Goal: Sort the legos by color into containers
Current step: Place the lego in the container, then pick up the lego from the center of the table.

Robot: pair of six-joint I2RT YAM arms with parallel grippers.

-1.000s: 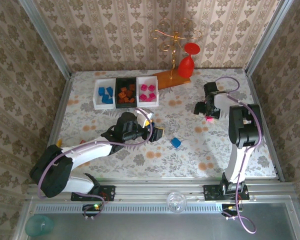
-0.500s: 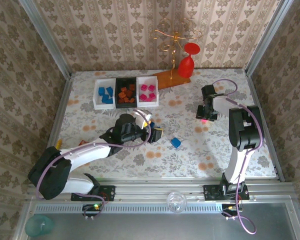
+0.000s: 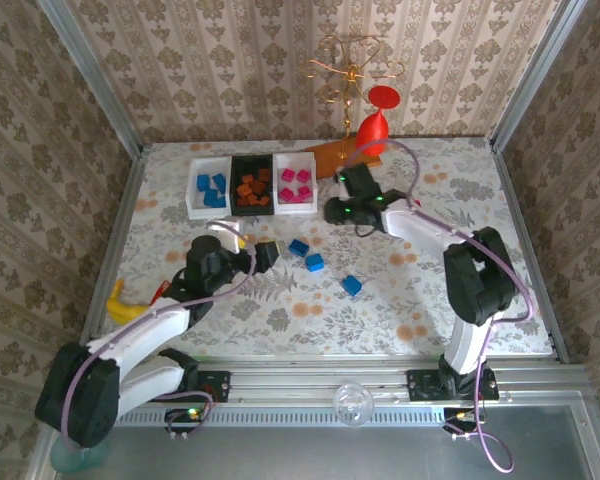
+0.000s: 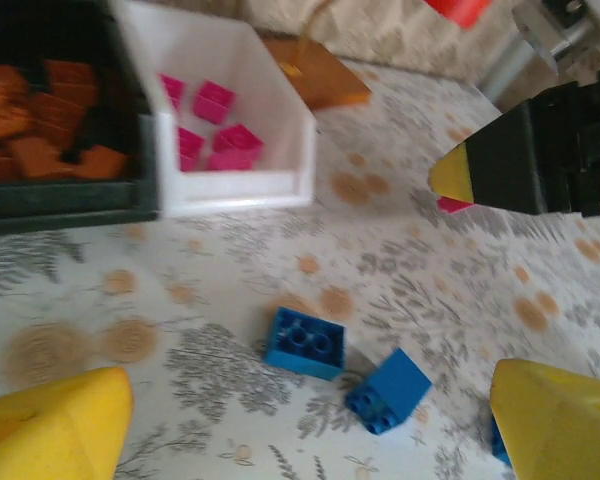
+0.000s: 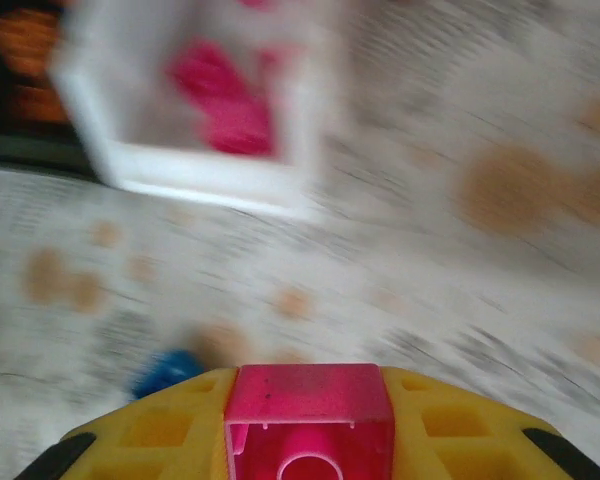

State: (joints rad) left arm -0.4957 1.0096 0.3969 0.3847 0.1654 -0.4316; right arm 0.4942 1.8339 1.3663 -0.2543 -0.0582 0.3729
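Observation:
My right gripper (image 3: pixel 335 213) is shut on a magenta-pink lego (image 5: pixel 310 415), clamped between its yellow fingers (image 5: pixel 150 430), just right of the bins. The containers stand in a row at the back left: a white one with blue legos (image 3: pixel 210 190), a black one with brown-orange legos (image 3: pixel 250 187), and a white one with pink legos (image 3: pixel 295 184). The pink bin's wall (image 5: pixel 210 185) is blurred ahead of the held brick. My left gripper (image 3: pixel 265 255) is open, with two blue legos (image 4: pixel 305 343) (image 4: pixel 388 390) lying on the table between its fingertips. A third blue lego (image 3: pixel 351 285) lies further right.
A yellow banana toy (image 3: pixel 120 300) lies by the left arm. A red goblet (image 3: pixel 372 125) rests on a wooden base (image 3: pixel 340 155) with a gold wire stand (image 3: pixel 350 65) at the back. Metal rails edge the patterned table (image 3: pixel 430 300).
The right gripper shut on the pink lego and swung left from the right side towards the bins. The left arm drew back to the left, and two blue legos now show beside it.

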